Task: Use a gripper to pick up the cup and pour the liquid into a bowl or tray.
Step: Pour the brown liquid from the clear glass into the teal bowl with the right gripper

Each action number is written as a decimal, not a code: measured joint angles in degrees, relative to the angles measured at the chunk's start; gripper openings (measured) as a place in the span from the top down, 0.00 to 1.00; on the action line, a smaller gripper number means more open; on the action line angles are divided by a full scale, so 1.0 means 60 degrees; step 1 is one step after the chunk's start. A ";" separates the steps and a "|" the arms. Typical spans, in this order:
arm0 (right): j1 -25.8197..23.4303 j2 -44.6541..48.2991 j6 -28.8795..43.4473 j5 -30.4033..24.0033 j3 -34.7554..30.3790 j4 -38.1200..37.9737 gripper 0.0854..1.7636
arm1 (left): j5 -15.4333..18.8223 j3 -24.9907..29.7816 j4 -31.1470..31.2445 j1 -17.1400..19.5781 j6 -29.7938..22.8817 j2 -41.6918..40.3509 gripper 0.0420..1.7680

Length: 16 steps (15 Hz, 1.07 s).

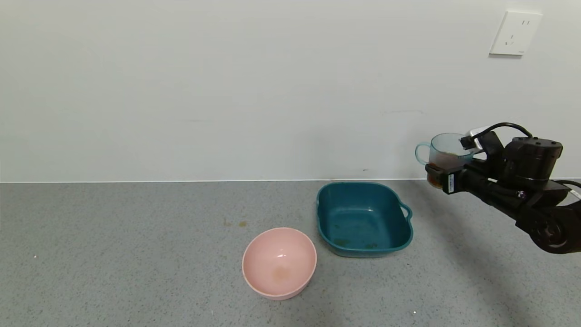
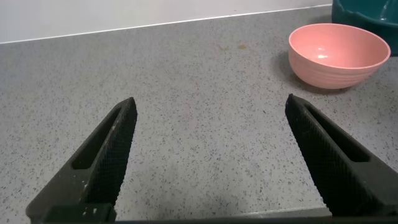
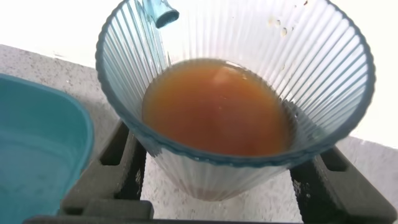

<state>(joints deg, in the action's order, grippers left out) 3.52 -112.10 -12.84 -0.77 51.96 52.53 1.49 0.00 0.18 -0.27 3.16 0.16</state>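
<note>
My right gripper (image 1: 438,175) is shut on the cup (image 1: 447,152), a ribbed pale-blue translucent mug, and holds it upright in the air. It hangs to the right of the teal basin (image 1: 367,247) and above it, with the handle toward the left. In the right wrist view the cup (image 3: 236,106) sits between the fingers (image 3: 124,162), about half full of reddish-brown liquid (image 3: 217,109). The basin's rim (image 3: 74,118) shows beside it. My left gripper (image 2: 211,102) hovers open over bare counter, with nothing between its fingers.
A round pink bowl (image 1: 279,263) stands on the grey speckled counter in front of and left of the basin; the left wrist view shows the bowl (image 2: 339,53) too. Small brown stains (image 1: 233,223) mark the counter. A wall socket (image 1: 515,34) is at upper right.
</note>
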 joint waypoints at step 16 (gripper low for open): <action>0.2371 0.0002 -0.2495 0.2365 0.0321 -0.1148 0.26 | -0.0002 0.0000 -0.0004 0.0000 0.0000 0.0000 0.03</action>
<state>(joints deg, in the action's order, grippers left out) 17.75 -112.09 -27.81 13.42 53.88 45.64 1.48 0.00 0.16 -0.27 3.16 0.16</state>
